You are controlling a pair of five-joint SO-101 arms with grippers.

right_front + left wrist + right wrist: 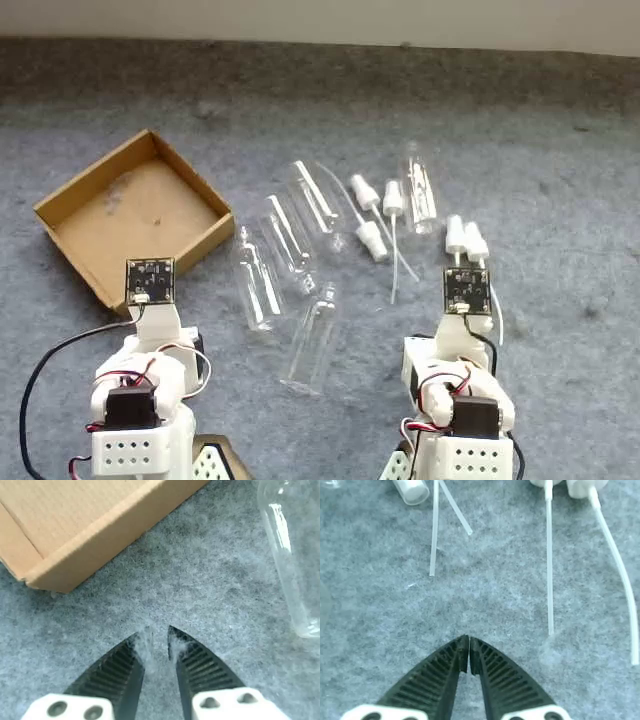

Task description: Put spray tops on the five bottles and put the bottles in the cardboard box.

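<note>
Cardboard box [190, 252]: left side of grey table [560, 150].
Bottles [290, 238]: 5, clear, lying flat mid table.
Spray tops [392, 197]: loose, by bottles.
L fingers [120, 675]: a bit apart, near box.
R fingers [445, 675]: together, near tops.

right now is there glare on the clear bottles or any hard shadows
High view: white streaks of glare run along the clear bottles, shadows soft. Left wrist view: a bright highlight down the bottle, only a faint shadow under the cardboard box. Right wrist view: no glare, the dip tubes barely cast shadows.
</note>
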